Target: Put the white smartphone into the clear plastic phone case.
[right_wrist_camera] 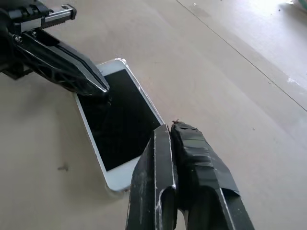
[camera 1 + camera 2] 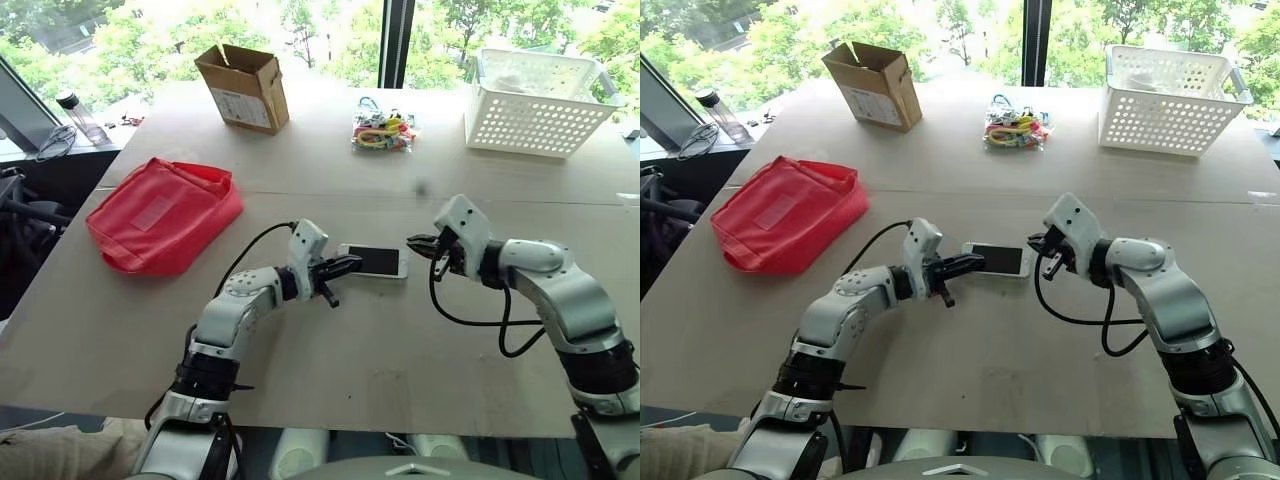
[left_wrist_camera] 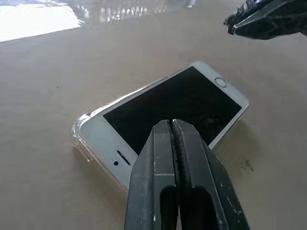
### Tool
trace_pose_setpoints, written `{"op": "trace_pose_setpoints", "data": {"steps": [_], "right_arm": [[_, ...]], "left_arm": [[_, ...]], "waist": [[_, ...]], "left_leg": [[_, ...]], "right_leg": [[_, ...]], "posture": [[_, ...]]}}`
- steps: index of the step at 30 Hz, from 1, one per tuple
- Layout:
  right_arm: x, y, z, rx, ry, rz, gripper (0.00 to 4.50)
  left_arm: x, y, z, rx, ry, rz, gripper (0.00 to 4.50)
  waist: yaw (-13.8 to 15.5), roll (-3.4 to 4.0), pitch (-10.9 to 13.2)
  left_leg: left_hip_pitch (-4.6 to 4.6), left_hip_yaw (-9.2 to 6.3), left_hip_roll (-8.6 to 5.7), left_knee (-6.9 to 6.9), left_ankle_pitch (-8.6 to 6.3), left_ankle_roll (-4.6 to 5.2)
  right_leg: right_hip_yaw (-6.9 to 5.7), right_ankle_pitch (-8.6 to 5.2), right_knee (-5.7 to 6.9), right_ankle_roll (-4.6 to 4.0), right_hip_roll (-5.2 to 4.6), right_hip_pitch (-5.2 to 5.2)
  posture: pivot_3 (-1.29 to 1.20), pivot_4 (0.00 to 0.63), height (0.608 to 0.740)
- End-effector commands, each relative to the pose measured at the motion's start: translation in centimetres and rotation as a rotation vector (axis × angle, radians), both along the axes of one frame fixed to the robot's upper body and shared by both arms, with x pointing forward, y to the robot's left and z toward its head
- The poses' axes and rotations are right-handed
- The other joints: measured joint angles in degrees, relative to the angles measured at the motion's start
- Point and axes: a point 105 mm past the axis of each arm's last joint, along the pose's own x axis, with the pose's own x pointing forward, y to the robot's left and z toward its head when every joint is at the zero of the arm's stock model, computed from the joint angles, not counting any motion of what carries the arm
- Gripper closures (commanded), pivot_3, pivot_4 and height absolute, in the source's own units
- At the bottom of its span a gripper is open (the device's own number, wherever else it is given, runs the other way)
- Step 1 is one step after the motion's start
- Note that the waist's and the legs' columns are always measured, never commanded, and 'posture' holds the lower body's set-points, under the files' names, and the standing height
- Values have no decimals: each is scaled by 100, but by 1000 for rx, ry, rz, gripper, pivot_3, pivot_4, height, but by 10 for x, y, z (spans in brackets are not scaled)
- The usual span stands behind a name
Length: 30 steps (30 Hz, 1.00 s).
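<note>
Black fingers pinched together on both sides, nothing held in either. My left gripper (image 2: 345, 266) has its closed tips on or just over the left end of the white smartphone (image 2: 375, 261), which I read as using the shut jaws as a blunt poker to press that end down. My right gripper (image 2: 424, 243) hangs at the phone's right end, tips shut, and I can't tell if it's actually touching. From the left wrist view the phone lies screen up, with the clear plastic phone case (image 3: 81, 129) showing as a see-through lip around the corner nearest that gripper, so it looks at least partly seated. Both lie mid-table (image 2: 420, 350). Out past that: red pouch (image 2: 160, 215) left, cardboard box (image 2: 243, 87) and white basket (image 2: 535, 100) at the far edge, well out of the way.
</note>
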Motion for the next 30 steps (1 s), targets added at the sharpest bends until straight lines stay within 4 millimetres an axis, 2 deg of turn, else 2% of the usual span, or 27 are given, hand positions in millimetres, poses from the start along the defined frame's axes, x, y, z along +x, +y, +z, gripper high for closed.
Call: {"op": "trace_pose_setpoints", "data": {"steps": [1, 5, 7, 13, 16, 30], "right_arm": [[4, 10, -3, -30, 4, 15, 4500], [2, -4, -42, -214, 142, -7, 4500], [-2, -9, -54, -261, 201, -8, 4500], [-6, -13, -73, -314, 297, 0, 4500], [-7, -10, -83, -316, 347, 7, 4500], [-14, -8, -121, -340, 472, 19, 4500]], "left_arm": [[3, 5, -22, 81, 42, 27, 4436], [2, 9, -25, 100, 46, 40, 4436], [0, 9, -25, 103, 43, 41, 4436], [-3, 4, -25, 106, 33, 38, 4436], [-5, 0, -24, 108, 27, 32, 4436], [-6, -7, -11, 103, 20, 30, 4436]], "waist": [[5, 1, -1], [5, 4, -10], [4, 1, -21], [3, -16, -77], [1, -19, -91], [-3, -32, -201]], "left_leg": [[1, 0, 0, 0, 0, 0], [0, 2, -2, 1, 0, 0], [14, 3, -2, 1, 0, 0], [49, -6, -2, 0, -1, 1], [122, -8, -2, -11, -2, 2], [128, -13, 0, -14, -2, 2]], "right_leg": [[0, 0, 0, 0, 0, 0], [1, 0, -2, 0, -9, 1], [3, 0, -1, 1, -9, 14], [-4, -1, -2, 1, -7, 53], [-6, -4, -21, 2, -7, 127], [-5, -5, -34, 4, -3, 135]], "posture": [[0, 150, 740], [0, 150, 740], [0, 150, 740], [0, 150, 740], [0, 150, 740], [0, 150, 740]]}}
